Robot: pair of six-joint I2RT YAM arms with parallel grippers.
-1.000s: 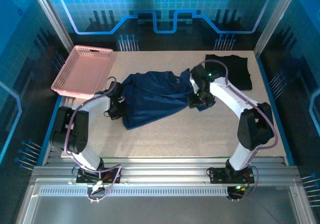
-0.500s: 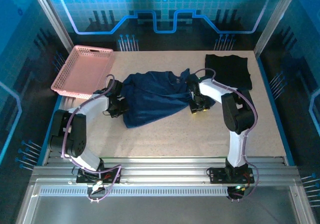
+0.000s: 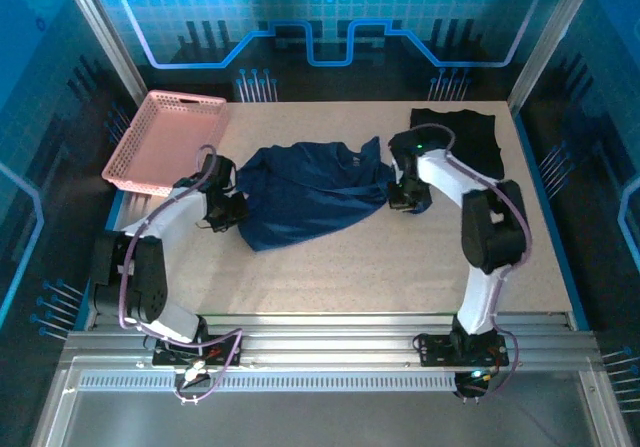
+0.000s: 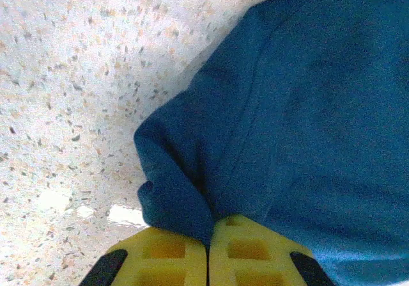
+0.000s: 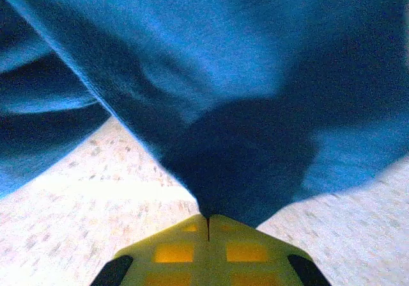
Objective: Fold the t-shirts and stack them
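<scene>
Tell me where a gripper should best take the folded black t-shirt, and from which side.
Probably its near right corner, coming from the near side: the black t-shirt lies flat on the table, folded square, and that corner is clear of the right arm.

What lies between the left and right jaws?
The navy t-shirt spans that whole stretch, seen in the top view; each wrist view shows jaws shut on one of its edges.
</scene>
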